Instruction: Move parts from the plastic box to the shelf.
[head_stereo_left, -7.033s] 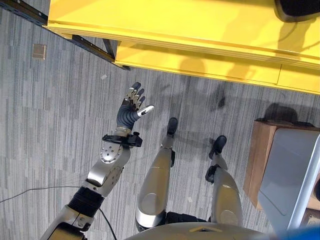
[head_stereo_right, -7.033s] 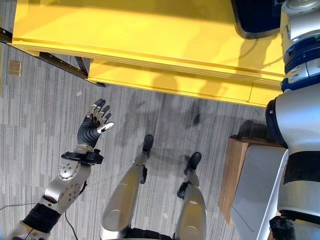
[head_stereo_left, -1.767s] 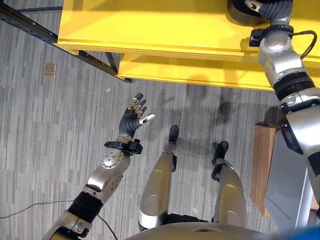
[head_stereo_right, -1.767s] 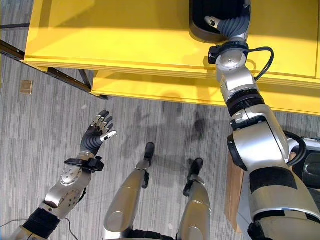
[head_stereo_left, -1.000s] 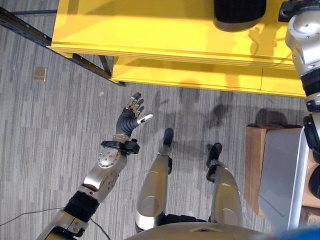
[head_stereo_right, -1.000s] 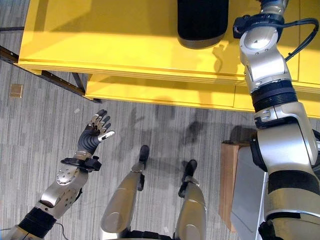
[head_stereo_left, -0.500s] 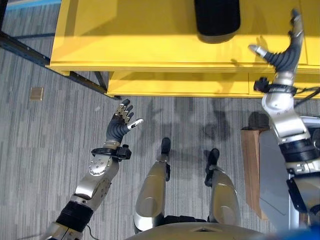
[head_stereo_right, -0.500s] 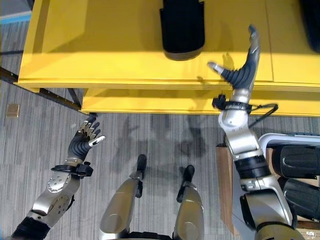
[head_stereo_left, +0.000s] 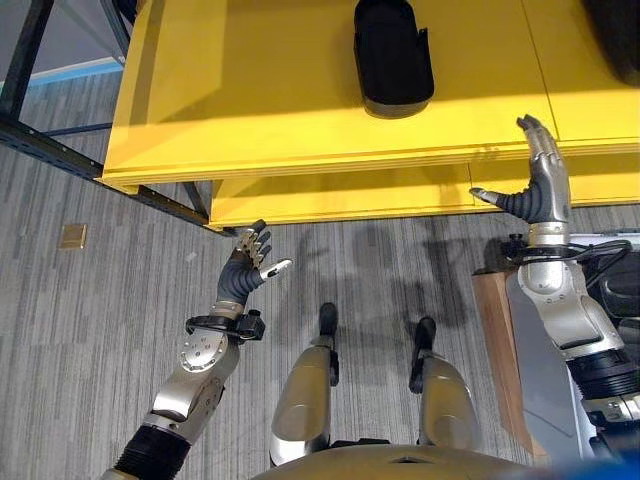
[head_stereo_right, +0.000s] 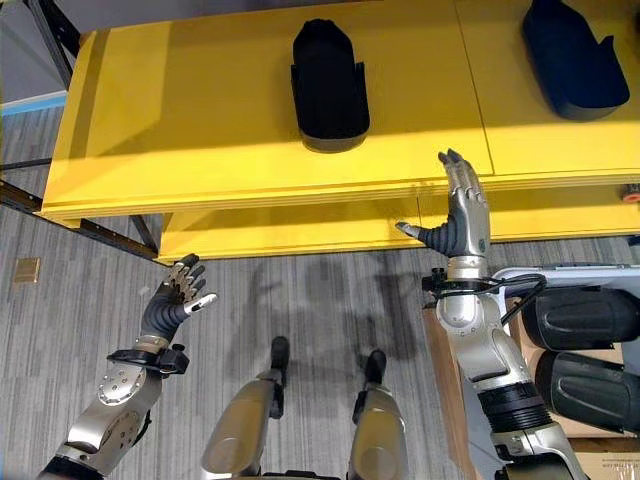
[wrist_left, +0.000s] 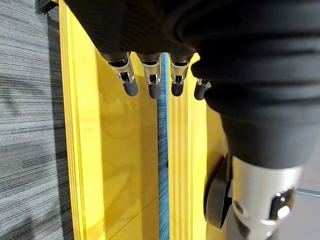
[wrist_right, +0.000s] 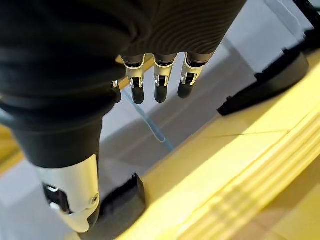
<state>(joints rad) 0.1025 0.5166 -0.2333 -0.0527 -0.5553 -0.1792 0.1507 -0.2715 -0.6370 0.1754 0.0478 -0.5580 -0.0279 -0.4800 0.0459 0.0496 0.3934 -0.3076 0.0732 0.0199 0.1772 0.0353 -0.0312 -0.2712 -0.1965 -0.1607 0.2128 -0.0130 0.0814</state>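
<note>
A black moulded part (head_stereo_right: 328, 80) lies on the top of the yellow shelf (head_stereo_right: 200, 130), with a second dark part (head_stereo_right: 570, 45) further right. My right hand (head_stereo_right: 455, 228) is open and empty, fingers straight, held up at the shelf's front edge, right of the first part. Its wrist view shows the fingers (wrist_right: 159, 80) straight, with a black part (wrist_right: 120, 205) on the shelf beyond. At lower right the plastic box (head_stereo_right: 570, 272) holds more black parts (head_stereo_right: 575, 320). My left hand (head_stereo_right: 175, 300) hangs open and empty over the floor, below the shelf.
The shelf has a lower yellow board (head_stereo_left: 340, 200) under its top. A black metal frame (head_stereo_left: 60, 165) runs at the left. The plastic box rests on a brown wooden stand (head_stereo_left: 492, 330). A small tan square (head_stereo_left: 70, 236) lies on the grey carpet.
The camera has swung, bringing more of the shelf top into view. My right hand drew back from the black part on the shelf, open and empty, to the front edge. The left hand stayed open.
</note>
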